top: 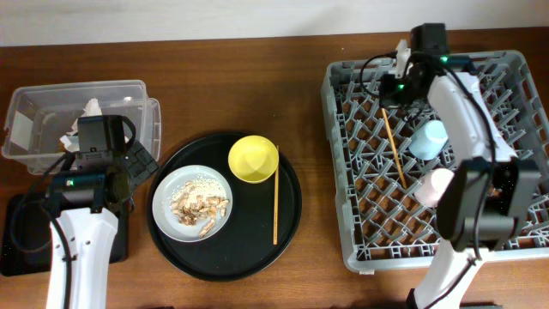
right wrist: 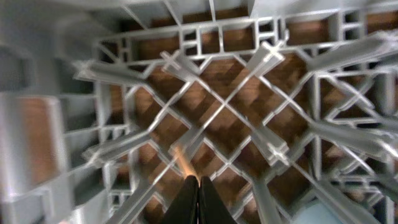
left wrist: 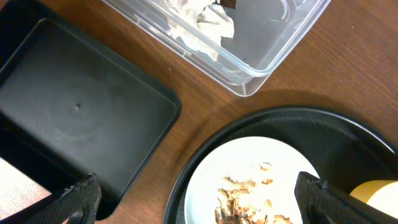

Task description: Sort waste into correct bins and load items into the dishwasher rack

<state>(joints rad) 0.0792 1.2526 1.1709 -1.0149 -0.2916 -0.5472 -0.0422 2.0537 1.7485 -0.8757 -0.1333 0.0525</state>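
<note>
My right gripper (top: 388, 96) is over the far left part of the grey dishwasher rack (top: 336, 172). It is shut and empty above a wooden chopstick (top: 394, 150) that slants down into the lattice. In the right wrist view the shut fingers (right wrist: 199, 186) are over the chopstick (right wrist: 180, 155). A light-blue cup (top: 428, 139) and a pink cup (top: 433, 186) lie in the rack. My left gripper (top: 135, 165) is open and empty (left wrist: 205, 205), between the black rectangular tray (left wrist: 74, 112) and the plate (left wrist: 249, 162) of food scraps (top: 199, 206). A yellow bowl (top: 252, 159) and a second chopstick (top: 275, 197) lie on the round tray.
The clear tub (top: 51, 94) at the back left holds crumpled napkins (left wrist: 208, 25). The shallow black tray (top: 17, 232) sits at the front left, under my left arm. The large round black tray (top: 283, 232) lies in the middle of the wooden table.
</note>
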